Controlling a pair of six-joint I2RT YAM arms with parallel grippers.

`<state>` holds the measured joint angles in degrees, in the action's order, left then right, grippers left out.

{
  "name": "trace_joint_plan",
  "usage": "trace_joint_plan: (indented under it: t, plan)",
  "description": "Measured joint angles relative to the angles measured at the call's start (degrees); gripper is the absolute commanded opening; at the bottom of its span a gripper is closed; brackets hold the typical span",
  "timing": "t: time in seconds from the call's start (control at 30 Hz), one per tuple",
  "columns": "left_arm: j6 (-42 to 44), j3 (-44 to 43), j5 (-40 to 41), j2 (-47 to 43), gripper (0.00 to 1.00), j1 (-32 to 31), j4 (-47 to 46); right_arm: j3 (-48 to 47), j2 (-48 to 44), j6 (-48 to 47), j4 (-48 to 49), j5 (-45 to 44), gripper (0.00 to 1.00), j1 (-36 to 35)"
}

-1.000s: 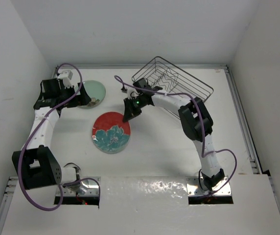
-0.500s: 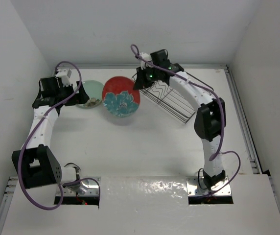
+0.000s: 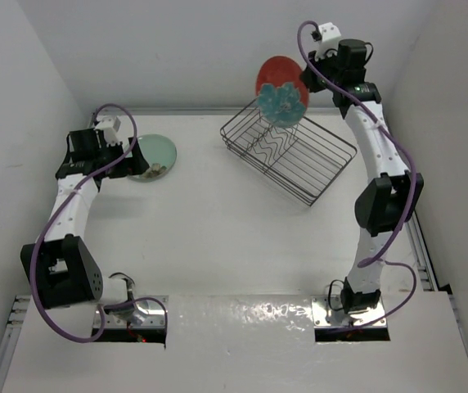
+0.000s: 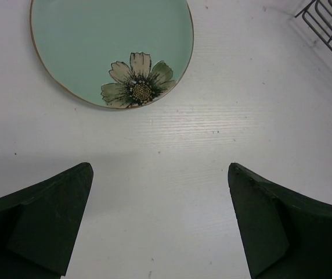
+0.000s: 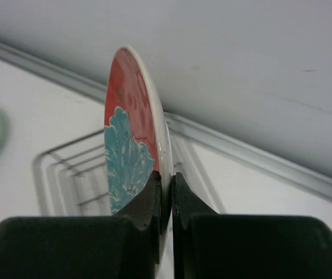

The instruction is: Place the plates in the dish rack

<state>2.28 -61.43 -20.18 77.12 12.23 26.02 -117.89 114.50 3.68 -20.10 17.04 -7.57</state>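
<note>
Red plate (image 5: 128, 145): on edge, rim pinched in right end effector (image 5: 166, 180), hanging above far end of dish rack (image 3: 333, 177). Mint plate (image 4: 111, 49): flat on worktop (image 3: 218, 237), well apart from the rack. Left end effector (image 4: 160, 186): spread wide, empty, near mint plate. Hazard, judged: narrow rim grip may let the plate pivot or slip; misaligned descent may strike a wavy divider.

Both the left arm (image 3: 69, 214) and the right arm (image 3: 375, 146) pair white tubular links with chunky black joint housings, trail looping purple cables (image 3: 113, 107), stand on shiny metal base plates (image 3: 150, 311), and end in dark, wedge-shaped fingers (image 4: 45, 224).
</note>
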Motion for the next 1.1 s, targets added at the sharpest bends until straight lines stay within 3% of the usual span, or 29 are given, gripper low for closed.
trace_joint_plan:
  t: [0.17,0.37,0.8,1.1]
  plan:
    - [0.2,-0.02,0.02,1.01,0.98,0.26,0.02,0.0,0.35,-9.9,0.81,-6.6,0.0,2.69]
    - [0.35,-1.18,0.0,2.78,0.98,0.31,0.44,-0.04,3.56,-17.07,1.36,-4.17,0.0,2.89]
    - [1.84,-2.49,-0.09,3.69,0.98,0.31,1.18,3.89,6.08,-21.9,6.21,-1.73,0.0,1.81]
    - [1.97,-6.75,-1.42,6.93,0.96,0.31,3.21,14.88,4.74,-24.35,20.52,-0.42,0.0,-0.9]
